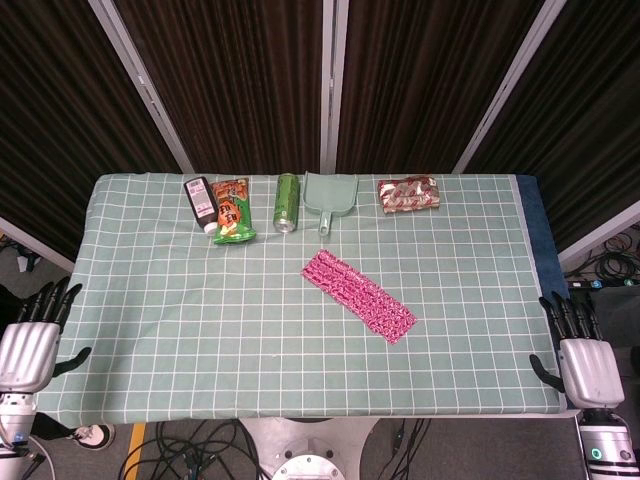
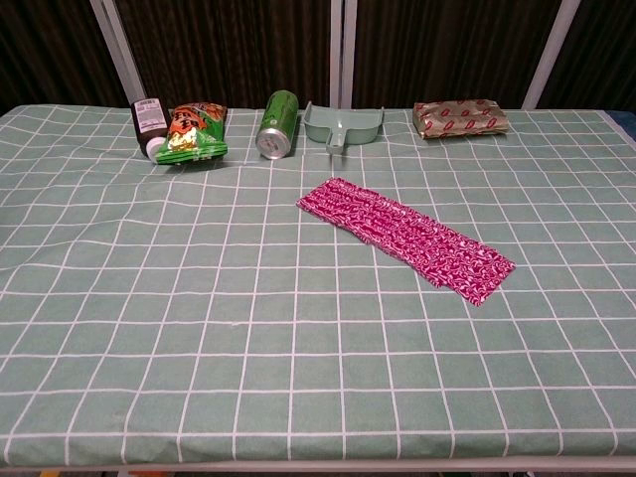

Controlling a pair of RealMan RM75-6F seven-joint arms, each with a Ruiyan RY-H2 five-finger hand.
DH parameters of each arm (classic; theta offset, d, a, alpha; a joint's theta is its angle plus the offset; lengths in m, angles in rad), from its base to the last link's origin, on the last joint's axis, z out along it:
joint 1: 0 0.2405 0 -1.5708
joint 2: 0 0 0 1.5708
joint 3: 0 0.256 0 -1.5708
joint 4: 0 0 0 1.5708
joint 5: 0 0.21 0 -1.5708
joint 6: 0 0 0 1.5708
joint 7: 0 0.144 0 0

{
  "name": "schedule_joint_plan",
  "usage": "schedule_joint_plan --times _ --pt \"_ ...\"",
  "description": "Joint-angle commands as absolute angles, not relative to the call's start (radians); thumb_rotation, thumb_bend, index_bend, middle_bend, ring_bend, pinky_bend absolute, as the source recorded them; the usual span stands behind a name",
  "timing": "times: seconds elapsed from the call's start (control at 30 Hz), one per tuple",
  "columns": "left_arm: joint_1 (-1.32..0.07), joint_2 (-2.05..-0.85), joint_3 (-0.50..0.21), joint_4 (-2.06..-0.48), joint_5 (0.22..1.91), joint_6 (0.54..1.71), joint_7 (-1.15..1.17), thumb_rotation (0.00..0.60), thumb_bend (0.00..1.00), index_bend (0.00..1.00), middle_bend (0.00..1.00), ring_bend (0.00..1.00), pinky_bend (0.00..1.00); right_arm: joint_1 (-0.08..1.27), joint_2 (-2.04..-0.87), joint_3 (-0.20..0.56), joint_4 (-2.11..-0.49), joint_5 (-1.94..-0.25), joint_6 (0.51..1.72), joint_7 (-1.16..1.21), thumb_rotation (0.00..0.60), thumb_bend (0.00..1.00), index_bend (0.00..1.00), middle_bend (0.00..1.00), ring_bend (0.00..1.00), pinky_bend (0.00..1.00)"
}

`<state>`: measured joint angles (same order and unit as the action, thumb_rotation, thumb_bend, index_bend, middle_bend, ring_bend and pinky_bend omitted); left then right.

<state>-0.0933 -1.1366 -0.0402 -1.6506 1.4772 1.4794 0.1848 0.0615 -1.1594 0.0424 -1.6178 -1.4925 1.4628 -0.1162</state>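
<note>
The checked table (image 1: 150,330) bears one pink cloth (image 1: 358,295), one can (image 1: 287,203) (lying down); left hand (image 1: 28,345) and right hand (image 1: 585,355) both released, fingers spread.

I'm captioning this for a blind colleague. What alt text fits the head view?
A long pink patterned cloth lies mid-table on a green checked cloth; both robot hands, left hand and right hand, hang open off the near corners. Along the far edge: dark bottle, green snack bag, green can, green dustpan, red-and-white packet.
</note>
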Motion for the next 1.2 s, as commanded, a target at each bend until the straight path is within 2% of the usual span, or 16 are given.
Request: schedule_joint_plan --times 0.03,0.47,0.67,0.7,0.77,0.8,0.83,0.87,0.9,0.93,1.0,1.1,1.2 --pt "-0.096 -1.130 -0.040 -1.663 1.475 1.474 0.186 0.600 0.17 0.08 0.01 0.00 0.15 0.068 -1.158 0.044 -1.620 -1.489 1.451 -0.121 0.600 0.21 0.00 0.00 0.00 0.00" --pt "-0.102 -1.118 -0.039 -1.693 1.487 1.473 0.203 0.600 0.17 0.08 0.01 0.00 0.15 0.099 -1.169 0.031 -1.639 -1.508 1.402 -0.147 0.600 0.21 0.00 0.00 0.00 0.00" --pt "-0.098 -1.127 -0.035 -1.681 1.490 1.477 0.186 0.600 0.17 0.08 0.01 0.00 0.15 0.111 -1.186 0.023 -1.615 -1.533 1.396 -0.153 0.600 0.24 0.00 0.00 0.00 0.00" --pt "-0.099 -1.128 -0.034 -1.680 1.492 1.475 0.183 0.600 0.17 0.08 0.01 0.00 0.15 0.113 -1.188 0.022 -1.610 -1.540 1.396 -0.151 0.600 0.25 0.00 0.00 0.00 0.01" --pt "-0.100 -1.128 -0.033 -1.678 1.495 1.475 0.184 0.600 0.17 0.08 0.01 0.00 0.15 0.118 -1.187 0.021 -1.610 -1.546 1.393 -0.156 0.600 0.28 0.00 0.02 0.05 0.09" --pt "-0.100 -1.128 -0.033 -1.677 1.498 1.477 0.185 0.600 0.17 0.08 0.01 0.00 0.15 0.123 -1.184 0.020 -1.616 -1.549 1.387 -0.163 0.600 0.32 0.00 0.06 0.12 0.20" --pt "-0.100 -1.128 -0.033 -1.677 1.500 1.479 0.185 0.600 0.17 0.08 0.01 0.00 0.15 0.127 -1.182 0.021 -1.622 -1.550 1.383 -0.170 0.600 0.36 0.00 0.15 0.23 0.33" --pt "-0.100 -1.128 -0.034 -1.677 1.500 1.480 0.185 0.600 0.17 0.08 0.01 0.00 0.15 0.132 -1.181 0.024 -1.628 -1.550 1.379 -0.180 0.600 0.40 0.00 0.27 0.35 0.44" --pt "-0.100 -1.127 -0.035 -1.679 1.499 1.481 0.184 0.600 0.17 0.08 0.01 0.00 0.15 0.139 -1.180 0.024 -1.638 -1.545 1.364 -0.194 0.600 0.48 0.00 0.45 0.51 0.56" --pt "-0.099 -1.126 -0.036 -1.680 1.498 1.481 0.183 0.600 0.17 0.08 0.01 0.00 0.15 0.147 -1.178 0.023 -1.647 -1.539 1.347 -0.210 0.600 0.55 0.00 0.60 0.63 0.64" --pt "-0.098 -1.125 -0.036 -1.682 1.498 1.485 0.183 0.600 0.17 0.08 0.01 0.00 0.15 0.161 -1.183 0.024 -1.658 -1.525 1.318 -0.279 0.600 0.67 0.04 0.77 0.76 0.72" --pt "-0.092 -1.124 -0.033 -1.683 1.504 1.494 0.179 0.600 0.17 0.08 0.01 0.00 0.15 0.175 -1.224 0.027 -1.653 -1.511 1.302 -0.378 0.600 0.78 0.11 0.84 0.82 0.75" --pt "-0.089 -1.120 -0.029 -1.682 1.505 1.495 0.172 0.600 0.17 0.08 0.01 0.00 0.15 0.198 -1.257 0.029 -1.663 -1.478 1.251 -0.422 0.600 0.84 0.12 0.86 0.83 0.76"
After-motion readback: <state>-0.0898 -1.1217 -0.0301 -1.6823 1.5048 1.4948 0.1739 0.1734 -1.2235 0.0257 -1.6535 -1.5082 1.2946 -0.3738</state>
